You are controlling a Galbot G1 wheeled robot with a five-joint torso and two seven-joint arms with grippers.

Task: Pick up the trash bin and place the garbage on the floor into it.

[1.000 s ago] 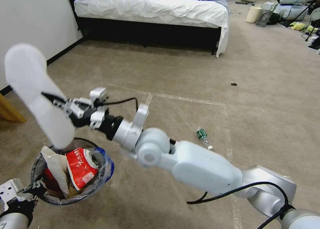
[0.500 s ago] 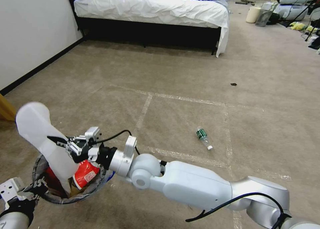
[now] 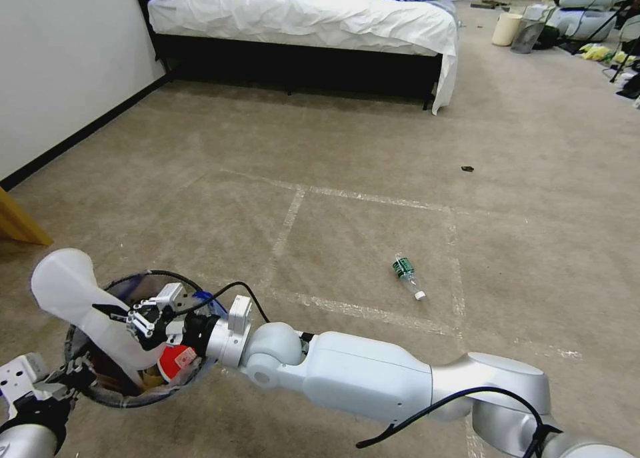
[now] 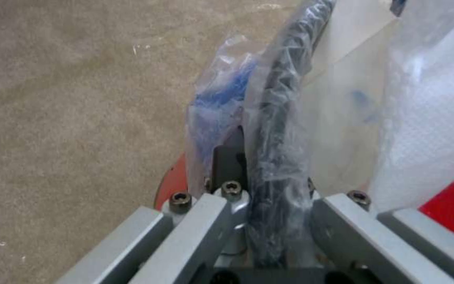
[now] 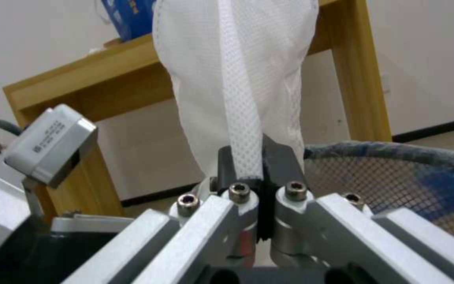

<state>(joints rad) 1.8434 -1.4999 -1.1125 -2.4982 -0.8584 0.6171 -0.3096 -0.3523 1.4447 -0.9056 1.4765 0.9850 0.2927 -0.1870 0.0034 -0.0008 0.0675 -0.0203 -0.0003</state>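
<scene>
Head view:
Right gripper (image 3: 123, 313): mine, clamped on the white sole (image 3: 83, 311), over the bin (image 3: 93, 391).
Left gripper (image 3: 67, 377): mine, at the bin's near rim.
Bottle (image 3: 407, 275): on the carpet, well apart.

Left wrist view:
Left gripper (image 4: 269, 205): pinching the bin (image 4: 280, 118) rim and bag.

Right wrist view:
Right gripper (image 5: 256, 173): nipping the sole (image 5: 237, 79); bin (image 5: 395, 169) rim just beside.

One trash bin (image 3: 100, 385) in play, and everything is counted off it. Two grippers at it: the left gripper (image 3: 70, 376) clamped on its rim, the right gripper (image 3: 117, 315) over its mouth. One white slipper sole (image 3: 80, 305) pinched there, standing up out of the bin. One red wrapper (image 3: 175, 361) inside. One green-labelled bottle (image 3: 407, 275) on the carpet, well apart from the bin.
</scene>
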